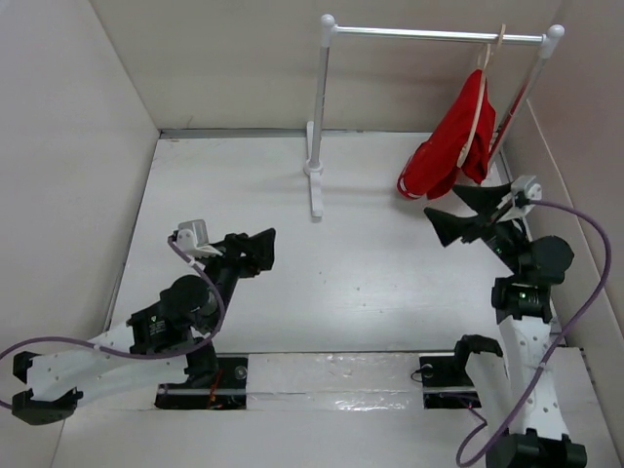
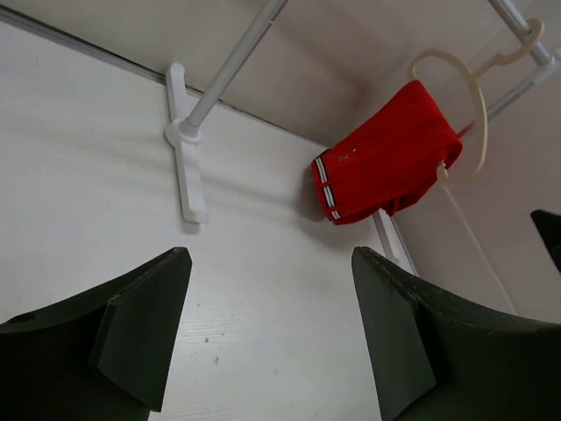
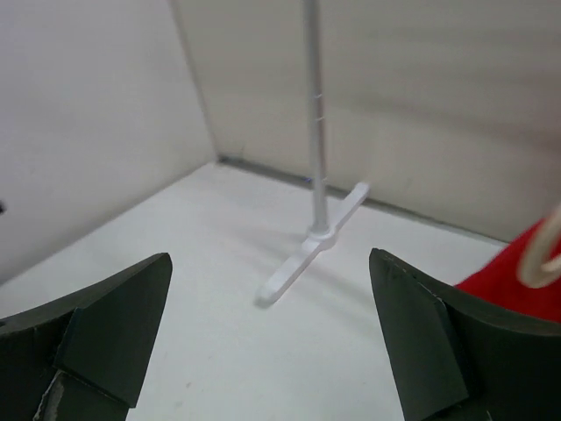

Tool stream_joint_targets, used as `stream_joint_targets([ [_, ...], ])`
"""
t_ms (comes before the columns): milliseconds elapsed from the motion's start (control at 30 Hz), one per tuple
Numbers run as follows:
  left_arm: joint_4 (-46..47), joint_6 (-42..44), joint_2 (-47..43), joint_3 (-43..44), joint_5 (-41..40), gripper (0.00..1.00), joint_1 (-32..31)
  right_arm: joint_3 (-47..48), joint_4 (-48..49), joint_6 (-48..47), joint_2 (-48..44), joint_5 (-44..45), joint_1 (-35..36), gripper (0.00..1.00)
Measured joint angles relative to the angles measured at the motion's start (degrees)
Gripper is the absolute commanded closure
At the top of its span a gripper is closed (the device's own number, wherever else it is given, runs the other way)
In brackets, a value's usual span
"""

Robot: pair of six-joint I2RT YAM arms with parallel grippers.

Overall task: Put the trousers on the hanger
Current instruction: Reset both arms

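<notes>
Status: the trousers (image 1: 444,156) are draped through the hanger (image 1: 479,119). The hanger's hook is over the rail of the white stand (image 1: 321,117), at the far right corner of the counter (image 1: 370,283). In the left wrist view the red cloth (image 2: 386,162) hangs folded inside the cream loop (image 2: 469,96), with the striped waist edge at the low end. Can't tell whether the lowest bunch touches the counter surface.

Left gripper (image 1: 259,252): jaws spread, nothing between them (image 2: 272,324). It sits toward the left edge, well apart from the garment and aimed at it.

Right gripper (image 1: 458,211): jaws spread and empty (image 3: 272,333). It sits near the right edge, just beside the low end of the cloth. Its wrist camera catches a red patch (image 3: 513,281) and a bit of the hanger loop (image 3: 539,254) at the right of the frame.

Judgement: the placing step looks done and the task is essentially at its end, with only clearing away left.

Next move: nothing to grasp. The right arm should back toward the near edge in a straight line, jaws kept off the cloth. A snag could drag the trousers off the bar or unhook the hanger. The left arm has room to retract.
</notes>
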Motion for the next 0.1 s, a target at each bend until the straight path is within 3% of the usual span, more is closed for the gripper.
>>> stream_joint_targets([
  [100, 1.0, -0.2, -3.7, -2.9, -0.5, 0.28, 0.0, -1.3, -6.7, -6.9, -2.2, -1.6, 4.8, 0.00],
])
